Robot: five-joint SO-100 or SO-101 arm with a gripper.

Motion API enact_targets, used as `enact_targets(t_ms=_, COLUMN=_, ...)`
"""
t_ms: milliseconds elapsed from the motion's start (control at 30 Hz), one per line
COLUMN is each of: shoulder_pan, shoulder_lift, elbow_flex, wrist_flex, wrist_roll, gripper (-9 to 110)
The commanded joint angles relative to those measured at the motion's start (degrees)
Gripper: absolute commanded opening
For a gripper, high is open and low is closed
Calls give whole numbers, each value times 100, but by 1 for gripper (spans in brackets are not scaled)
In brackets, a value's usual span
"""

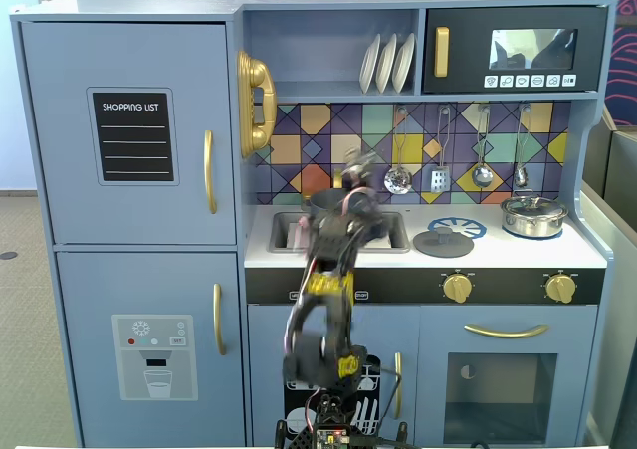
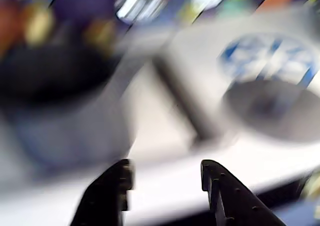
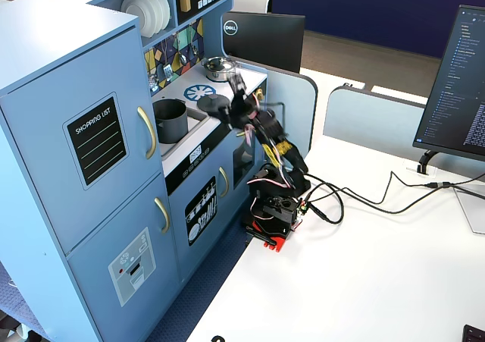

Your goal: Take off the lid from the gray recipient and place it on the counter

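The dark gray lid (image 1: 443, 242) lies flat on the white counter (image 1: 518, 253), half over the blue burner print. It also shows in the wrist view (image 2: 272, 108) and in a fixed view (image 3: 213, 108). The gray pot (image 3: 170, 120) stands uncovered in the sink cutout; in a fixed view the arm mostly hides it (image 1: 320, 202), and in the wrist view it is a dark blur at left (image 2: 50, 78). My gripper (image 2: 165, 168) is open and empty, off the lid, above the counter's front edge. It is motion-blurred in both fixed views (image 1: 356, 170) (image 3: 236, 84).
A shiny silver pot (image 1: 533, 215) with its own lid stands at the counter's right end. Utensils (image 1: 398, 178) hang on the tiled back wall. The arm's base (image 3: 271, 209) sits on a white desk with cables and a monitor (image 3: 462, 84).
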Motion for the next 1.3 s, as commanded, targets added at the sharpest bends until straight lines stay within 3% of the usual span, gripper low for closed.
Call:
enact_targets(t_ms=0, shoulder_pan=-536, shoulder_lift=1125, elbow_flex=650, wrist_flex=1450, wrist_roll=-1195, gripper=0)
enact_targets(t_ms=167, shoulder_pan=-1099, shoulder_lift=1608, elbow_flex=1960, wrist_flex=1406, wrist_roll=-352, gripper=0)
enact_targets(t_ms=300, shoulder_pan=-1512, shoulder_lift=2013, elbow_flex=3261, wrist_flex=668, wrist_roll=264, gripper=0)
enact_targets(t_ms=500, shoulder_pan=-1354, shoulder_lift=2013, elbow_flex=5177, wrist_flex=-264, wrist_roll=448, gripper=0)
enact_targets(t_ms=700, shoulder_pan=-1468, shoulder_lift=2021, elbow_flex=5669, wrist_flex=993, wrist_roll=1230, gripper=0)
enact_targets(t_ms=900, shoulder_pan=-1485, shoulder_lift=2021, elbow_flex=5669, wrist_flex=2742, wrist_roll=439, gripper=0)
enact_targets(t_ms=1267, shoulder_pan=-1468, shoulder_lift=2021, elbow_flex=5669, wrist_flex=2777, wrist_roll=633, gripper=3)
